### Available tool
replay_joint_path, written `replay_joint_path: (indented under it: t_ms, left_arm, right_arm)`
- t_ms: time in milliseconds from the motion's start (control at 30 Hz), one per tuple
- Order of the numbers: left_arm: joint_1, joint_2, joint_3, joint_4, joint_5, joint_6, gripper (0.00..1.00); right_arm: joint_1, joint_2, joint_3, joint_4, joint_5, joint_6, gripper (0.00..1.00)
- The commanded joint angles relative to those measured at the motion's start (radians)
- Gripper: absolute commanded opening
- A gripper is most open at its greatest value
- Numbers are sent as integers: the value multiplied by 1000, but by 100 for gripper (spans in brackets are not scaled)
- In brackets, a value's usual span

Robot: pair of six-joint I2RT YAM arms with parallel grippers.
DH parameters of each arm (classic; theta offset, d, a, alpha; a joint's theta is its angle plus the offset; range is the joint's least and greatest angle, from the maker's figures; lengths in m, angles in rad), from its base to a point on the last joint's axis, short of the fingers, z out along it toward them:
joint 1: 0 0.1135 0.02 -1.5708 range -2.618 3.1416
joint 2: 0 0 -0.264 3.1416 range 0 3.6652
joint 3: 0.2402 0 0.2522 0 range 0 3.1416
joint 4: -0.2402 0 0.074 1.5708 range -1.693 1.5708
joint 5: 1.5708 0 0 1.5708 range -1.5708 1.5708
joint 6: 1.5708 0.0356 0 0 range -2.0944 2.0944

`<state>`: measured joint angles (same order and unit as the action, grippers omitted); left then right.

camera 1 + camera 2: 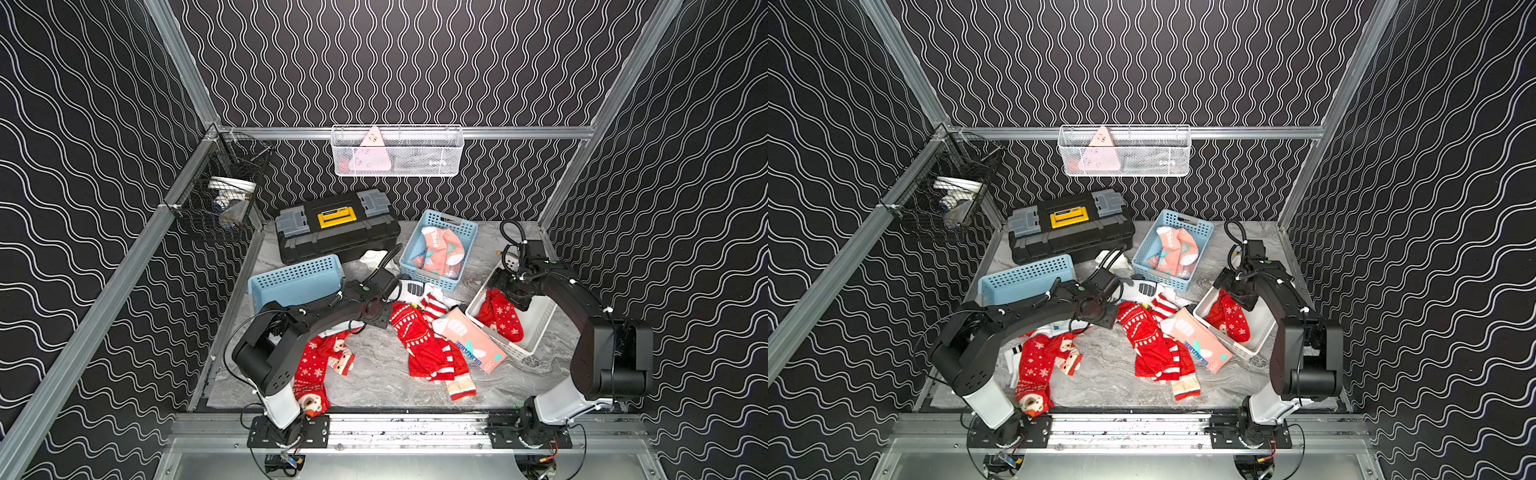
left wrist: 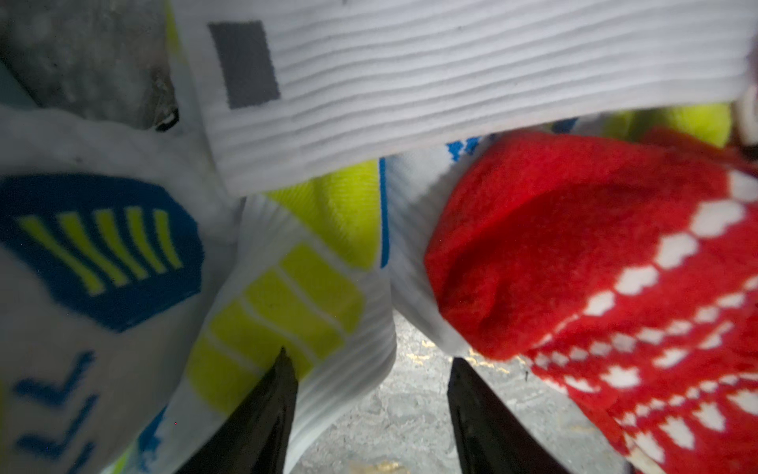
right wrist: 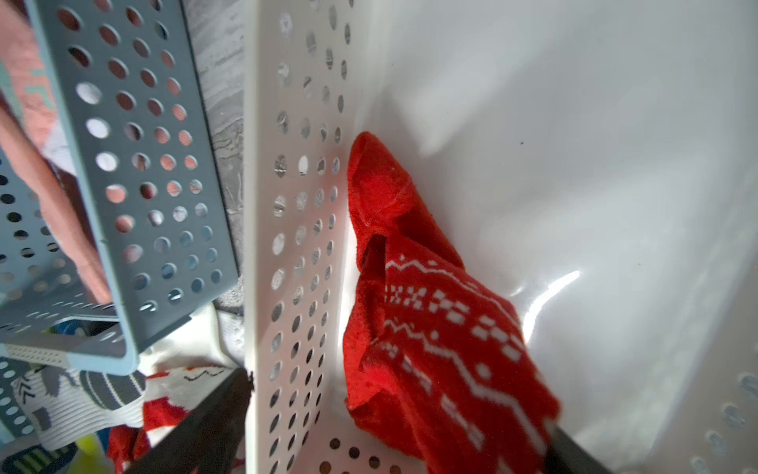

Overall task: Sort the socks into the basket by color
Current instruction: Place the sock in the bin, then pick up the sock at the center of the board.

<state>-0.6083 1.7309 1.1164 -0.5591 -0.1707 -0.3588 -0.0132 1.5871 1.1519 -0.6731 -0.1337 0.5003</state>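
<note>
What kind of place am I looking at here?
Probably a robot test booth: two arms bolted to a metal rail, patterned walls on an aluminium frame, socks and baskets staged on the table.

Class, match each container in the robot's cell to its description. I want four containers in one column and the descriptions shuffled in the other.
1 white plastic basket
2 rear blue basket
3 toolbox
4 white wire basket

A hangs on the back rail
B holds salmon-pink socks
C black, with a yellow latch
D holds red socks

Pairs: 1-D, 2-B, 3-C, 4-A
</note>
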Motion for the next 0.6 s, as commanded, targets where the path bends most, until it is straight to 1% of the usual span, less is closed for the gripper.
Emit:
replay_joint_path:
  t_ms: [0,33,200,267,433,467,500,567]
  left_arm:
    - [-5,13,-10,35,-63,16,62]
    - [-5,15,-10,40,-68,18,61]
    - [-9,39,-26,62,-108,15,48]
    - [-10,39,-37,80,-118,9,43]
    - [-15,55,-44,115,-119,0,32]
    - [-17,57,-44,120,-123,-1,28]
    - [-18,58,-47,127,-125,0,24]
    - [-19,50,-53,136,-126,-1,13]
  right_arm:
    - [1,-16,9,-21,-9,6,88]
    - [1,-19,9,-23,-12,6,88]
    - [1,-39,11,-27,-25,6,88]
    - [1,-44,15,-35,-27,6,92]
    - [1,-66,23,-46,-32,7,93]
    - [1,-72,27,-50,-35,6,98]
    - [1,-76,29,-51,-38,4,100]
    - [1,-84,37,-61,-38,3,100]
